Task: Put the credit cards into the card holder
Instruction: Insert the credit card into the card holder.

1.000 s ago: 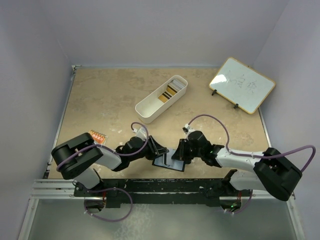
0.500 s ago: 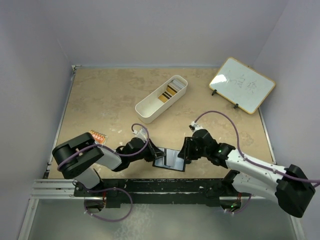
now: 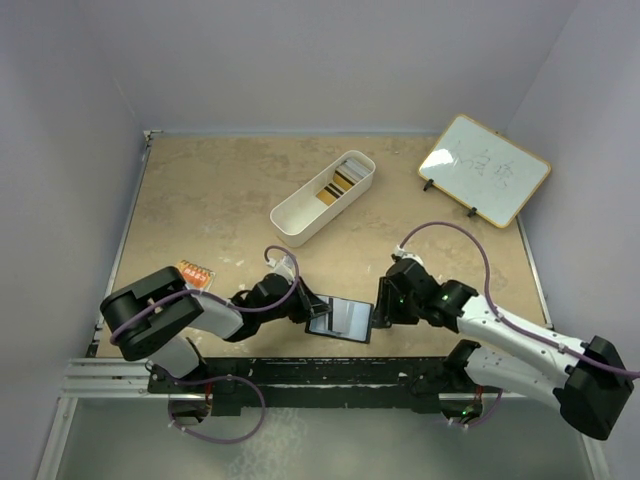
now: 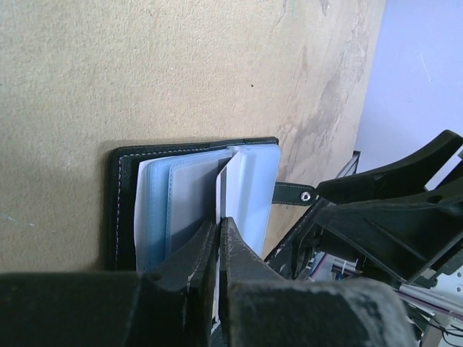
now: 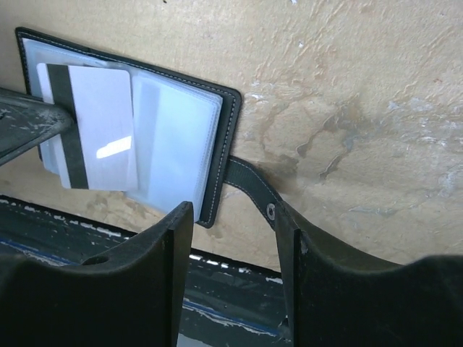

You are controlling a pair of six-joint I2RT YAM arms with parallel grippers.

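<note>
scribbles on the whiteboard (image 3: 484, 168), at 2 o'clock on the desk (image 3: 220, 190), are too faint to read. the credit card (image 5: 98, 126) over the card holder (image 3: 340, 318) shows a pale face with one dark stripe along its 9 o'clock side; any print on it cannot be made out. other credit cards (image 3: 342, 178), striped yellow, dark and white, stand in the 1 o'clock end of the white tray (image 3: 300, 215) near the desk's middle. the card holder lies open at 6 o'clock, between the two hands. the left hand (image 4: 219, 224) reaches in low from 9 o'clock, pinched tight on the credit card's edge above the clear sleeves. the right hand (image 5: 231, 217) comes from 3 o'clock, jaws parted and gripping nothing, straddling the snap tab (image 5: 253, 191), which lies flat on the desk.
</note>
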